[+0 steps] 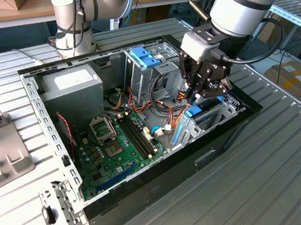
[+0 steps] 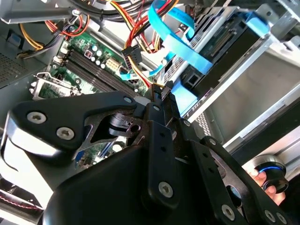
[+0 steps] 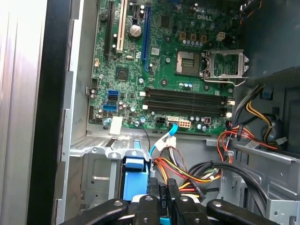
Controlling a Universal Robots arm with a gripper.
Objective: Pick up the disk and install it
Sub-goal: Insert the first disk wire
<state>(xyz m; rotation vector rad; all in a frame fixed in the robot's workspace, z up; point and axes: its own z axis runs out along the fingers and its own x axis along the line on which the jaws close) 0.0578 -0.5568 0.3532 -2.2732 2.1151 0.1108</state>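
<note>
Ribbed grey metal decking (image 1: 281, 159) made up the bench, with shelving, cables and cardboard boxes crowding the workshop behind it. On it lay an open computer case (image 1: 160, 167), side panel off, its green motherboard (image 1: 111, 147) bare beside a grey power supply (image 1: 72, 88) and a tangle of orange, yellow and red wiring (image 1: 150, 104). A loose perforated bracket (image 1: 56, 210) sat on the decking at the case's near corner.

The gripper (image 1: 197, 91) hung low inside the case over the drive bay, at the exterior view's right. Its black fingers (image 3: 164, 199) looked drawn together on a black cable connector beside the blue tab end of the disk (image 3: 133, 180), which sat partway into the steel cage (how firm the pinch was I could not tell). In the second wrist view the disk's (image 2: 220, 44) dark body showed lodged in the cage, a flat blue ribbon cable (image 2: 180, 44) draped across it.

I judged the disk stiff and fairly dense for its size, and not something to knock or drop. The smooth plastic rails looked slippery; the tab end seemed the sensible hold, clear of the connectors. A fingertip (image 2: 257, 177) showed at a blue-lit knob (image 2: 272, 172) beyond the case.
</note>
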